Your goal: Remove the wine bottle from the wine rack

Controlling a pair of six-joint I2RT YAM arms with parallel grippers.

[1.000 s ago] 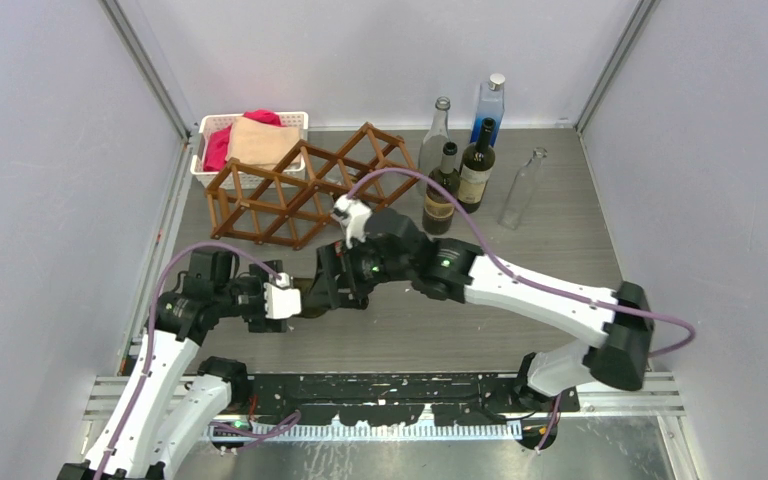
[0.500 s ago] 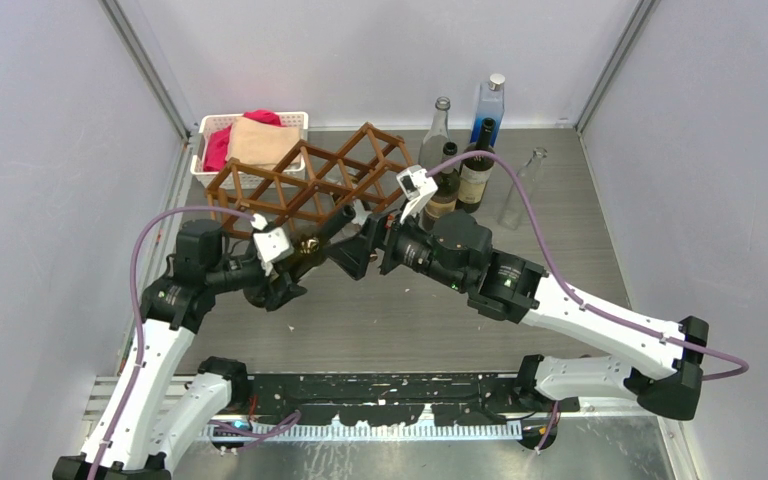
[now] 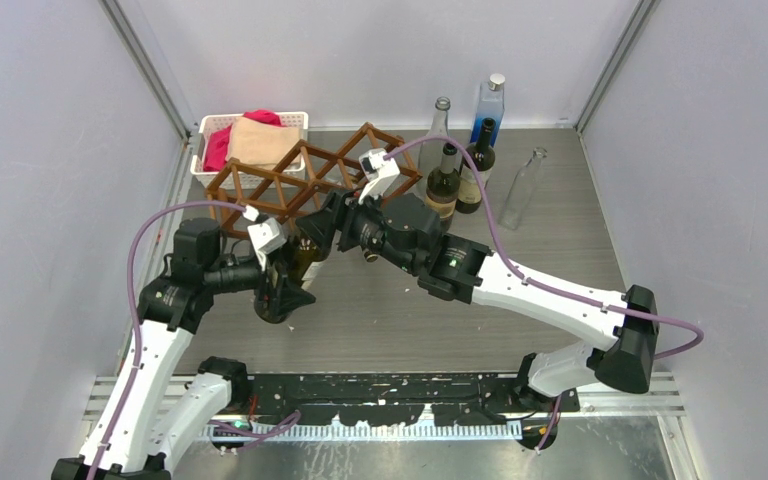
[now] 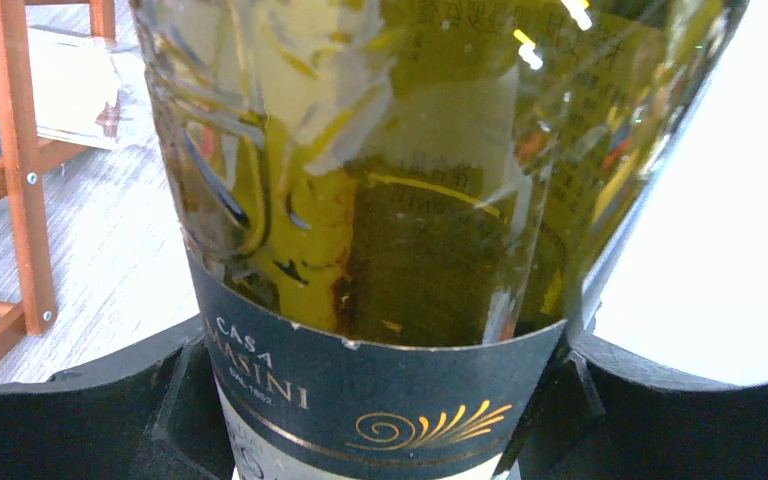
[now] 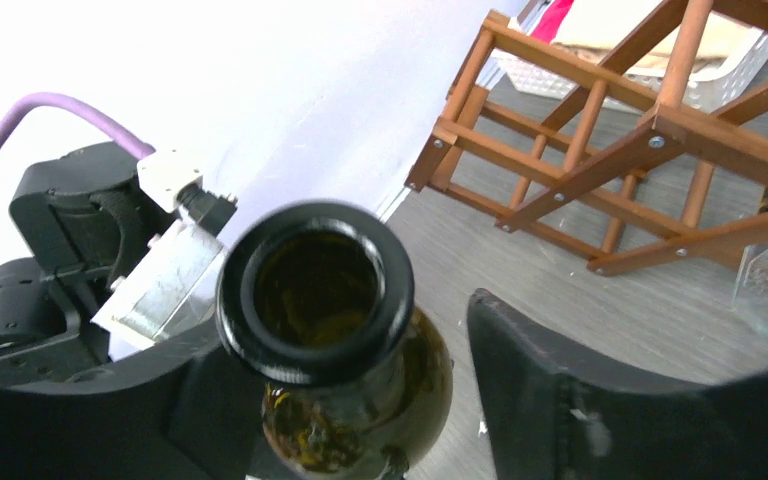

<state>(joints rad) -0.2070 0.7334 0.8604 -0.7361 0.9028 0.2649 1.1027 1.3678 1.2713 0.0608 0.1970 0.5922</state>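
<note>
Left hand [image 4: 384, 400] clamped on the bottle [image 4: 380, 180], clear of the rack [image 3: 300, 185].
Gripped across the labelled belly, both pads tight against the glass. Straddled at the neck by the right hand [image 5: 360, 390], fingers apart, one plainly off the glass. Tilted just in front of the rack, open mouth toward the right wrist; whether the base is touching the bench [image 3: 540, 240] or how far it is above it, impossible to tell. Probably empty, so fairly light, but rigid, smooth and breakable. Surest hold on the paper label at the belly, steadied under the lip. No hard squeeze, no knocks on the bars or the standing bottles [image 3: 445, 185].
</note>
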